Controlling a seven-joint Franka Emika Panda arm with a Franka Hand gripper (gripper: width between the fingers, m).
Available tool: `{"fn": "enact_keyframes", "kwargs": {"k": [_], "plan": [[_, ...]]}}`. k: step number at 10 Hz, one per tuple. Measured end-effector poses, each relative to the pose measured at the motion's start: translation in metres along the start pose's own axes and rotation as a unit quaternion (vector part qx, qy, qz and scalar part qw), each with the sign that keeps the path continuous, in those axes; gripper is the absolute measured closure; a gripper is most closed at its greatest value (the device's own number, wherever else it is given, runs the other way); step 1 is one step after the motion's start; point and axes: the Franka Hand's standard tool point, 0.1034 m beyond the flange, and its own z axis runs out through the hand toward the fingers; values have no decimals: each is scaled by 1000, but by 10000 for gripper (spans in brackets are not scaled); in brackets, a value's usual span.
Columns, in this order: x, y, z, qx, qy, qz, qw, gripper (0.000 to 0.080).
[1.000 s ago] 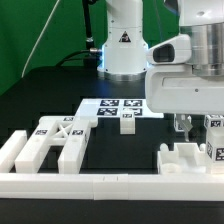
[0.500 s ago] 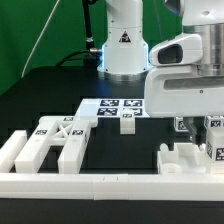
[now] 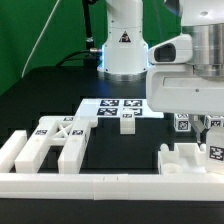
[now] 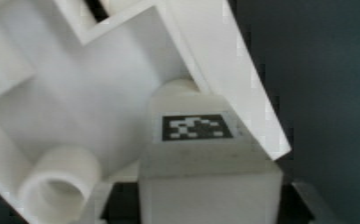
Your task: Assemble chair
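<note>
— Several chunky white chair pieces (image 3: pixel 55 145) lie on the tabletop (image 3: pixel 50 100). The tool (image 3: pixel 192 130) hangs low over those at the exterior view's right.
— Why there?
— Gripping a piece, I'd say. Wrist view: a tagged block (image 4: pixel 203 165) sits between the tool's jaws. It's clamped.

The exterior view sits low at the front edge of the counter (image 3: pixel 40 95), just behind the white rail (image 3: pixel 100 183). It faces level across the parts toward the arm's base (image 3: pixel 125 45), with the arm's upper part cut off. The wrist view looks along the hand (image 3: pixel 196 128) from very near, so a tagged white block and a bigger white piece (image 4: pixel 88 90) fill most of it. Both views share only that spot, at the exterior view's right.
</note>
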Motion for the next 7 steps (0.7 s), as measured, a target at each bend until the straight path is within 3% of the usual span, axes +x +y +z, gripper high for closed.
{"fn": "enact_keyframes", "kwargs": {"k": [1, 3, 6, 7], "plan": [[-1, 0, 0, -2, 1, 78, 997, 512], [-3, 0, 1, 5, -9, 277, 961, 512], [-3, 1, 2, 9, -17, 353, 936, 512], [-3, 1, 2, 10, -17, 328, 944, 406]]}}
